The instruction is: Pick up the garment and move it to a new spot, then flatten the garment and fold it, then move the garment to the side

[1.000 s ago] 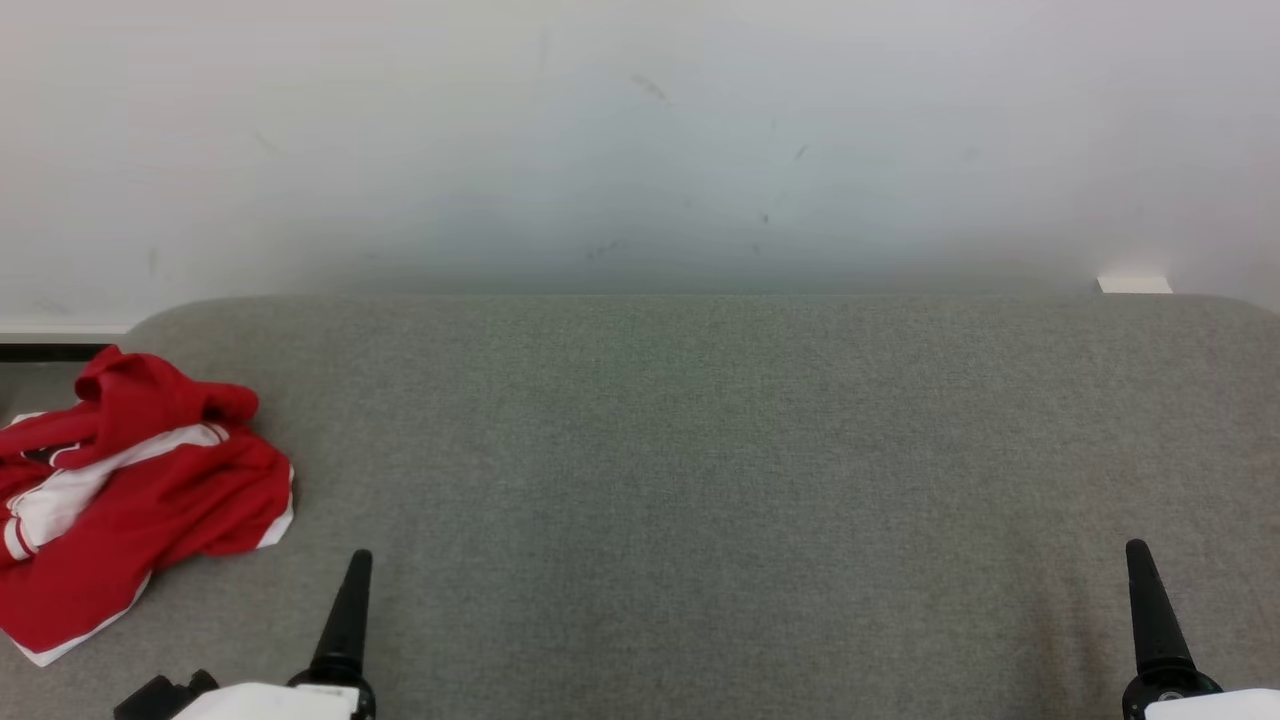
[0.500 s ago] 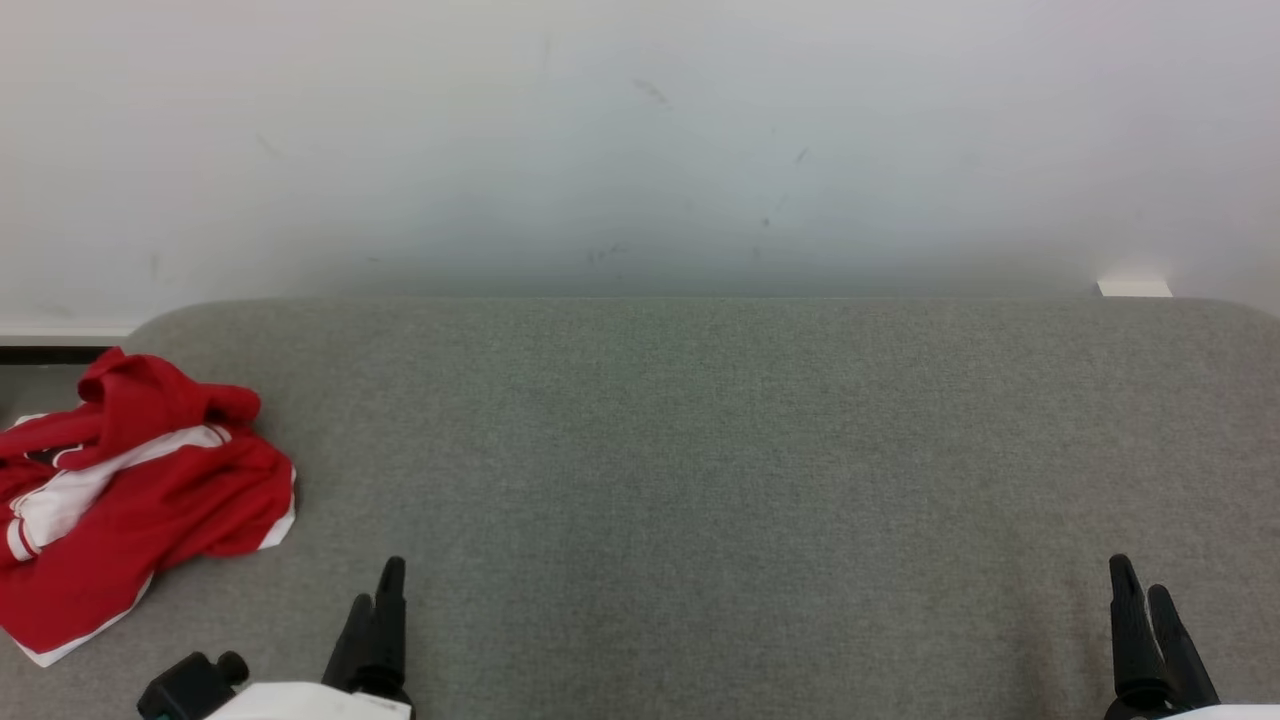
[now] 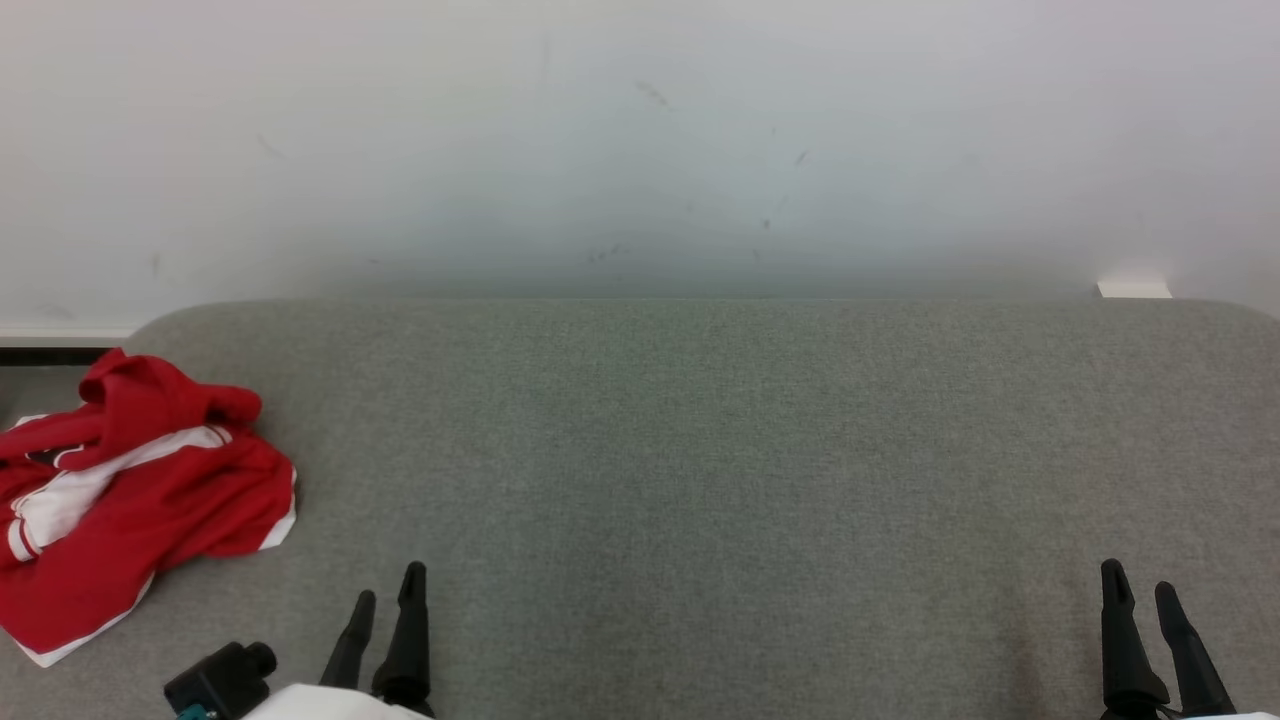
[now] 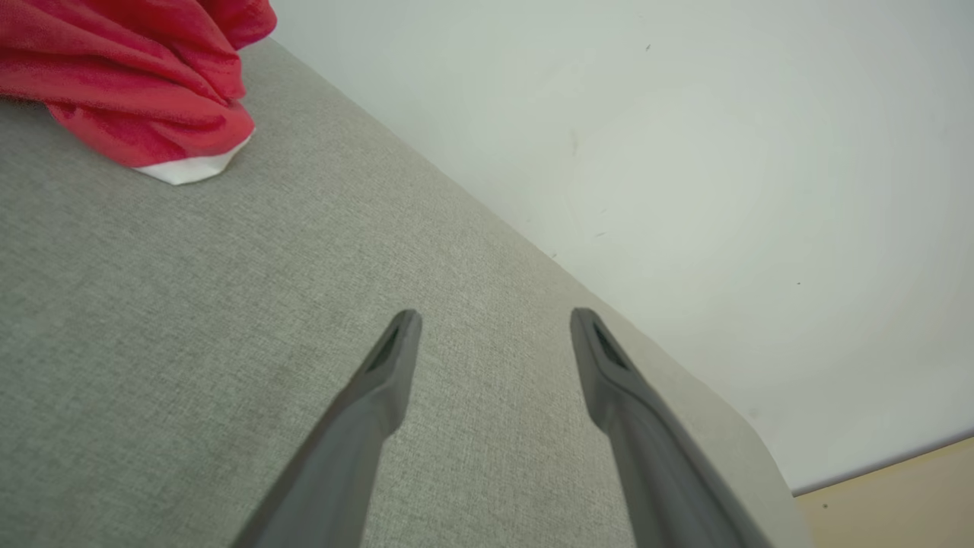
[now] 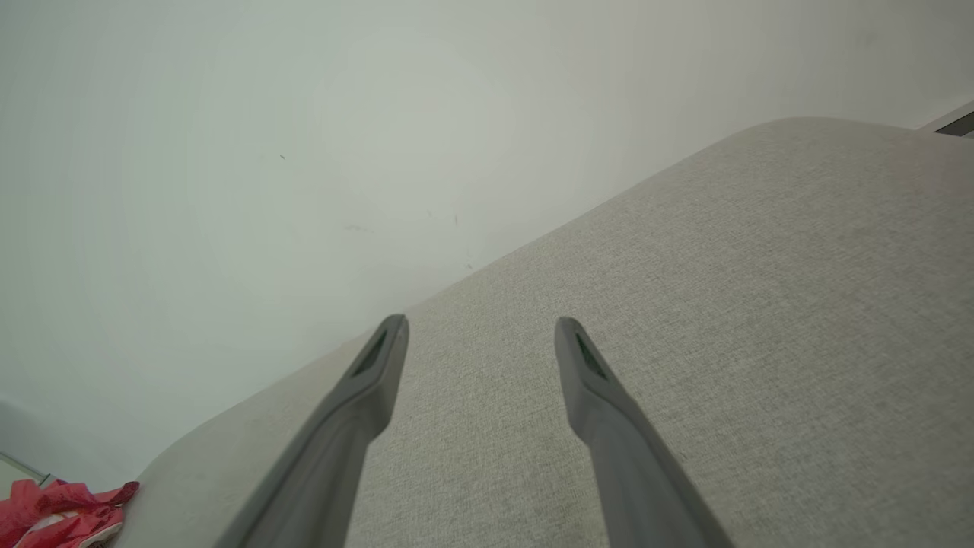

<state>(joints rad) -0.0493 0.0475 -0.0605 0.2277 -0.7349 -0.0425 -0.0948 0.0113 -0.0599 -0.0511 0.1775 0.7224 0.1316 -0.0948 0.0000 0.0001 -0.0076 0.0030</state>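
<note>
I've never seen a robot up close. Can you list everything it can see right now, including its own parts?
garment: one, red with white trim, crumpled at the left end of the padded surface
padded surface: one, grey fabric, spanning the head view in front of the robot
wall: one, white with faint scuffs, behind the surface
small block: one, white, at the wall, far right
floor: one patch, tan, corner of the left wrist view
left gripper: one, dark fingers, lower left, open, holding nothing
right gripper: one, dark fingers, lower right, open, holding nothing
black module: one, black, beside the left gripper

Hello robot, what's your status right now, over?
Left gripper open, empty. Right gripper open, empty. Red garment crumpled, untouched, left end of grey cushion. Nothing in the way.
</note>
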